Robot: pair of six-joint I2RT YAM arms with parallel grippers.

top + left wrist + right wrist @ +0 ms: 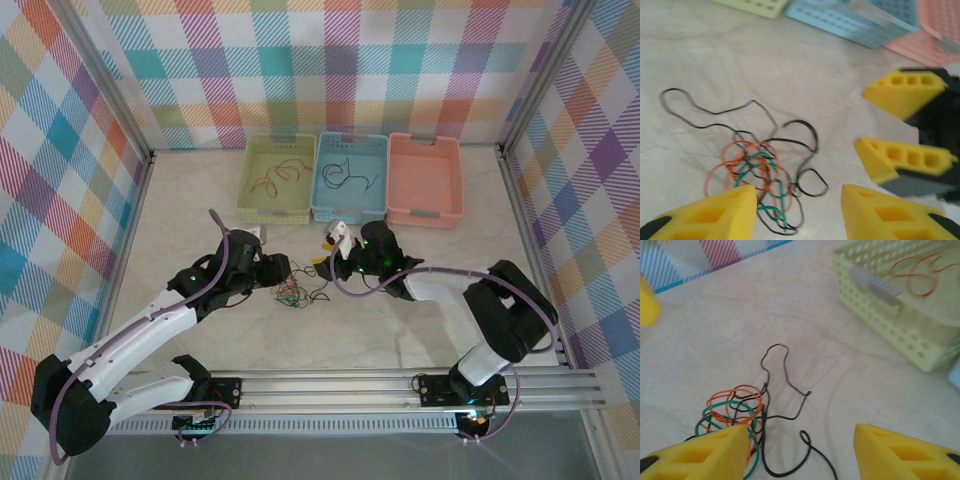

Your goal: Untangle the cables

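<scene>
Inspecting the work area: the cables (757, 172) to be untangled lie as one knot of orange, green and black wire on the bench (190, 210). The knot sits near the middle of the bench, between the two arms and well short of the baskets. A black strand (695, 107) runs out of the knot in a long open loop. The orange and green wires are coiled tightly through each other at the core. Orange wires lie in the green basket (275, 216) and black ones in the blue basket (347, 216). The pink basket (425, 222) stands beside them.

Left fingers (725, 212): spread, pinching nothing, with one finger above the near edge of the knot. Right fingers (715, 452): spread likewise, with nothing between them but a black loop lying flat on the bench. The two pairs stand near each other, just beside the knot.

Judgement: the step in hand is choosing and taking one strand. Recommended practice is to take the black strand first, since its loose loop offers a clean grasp away from the core. One pair should close on that loop alone, low to the bench. The other should pin the orange and green coil so it does not travel. Draw slowly, along the line of the strand. Risk noted: closing on the core would gather several wires and tighten the knot.
</scene>
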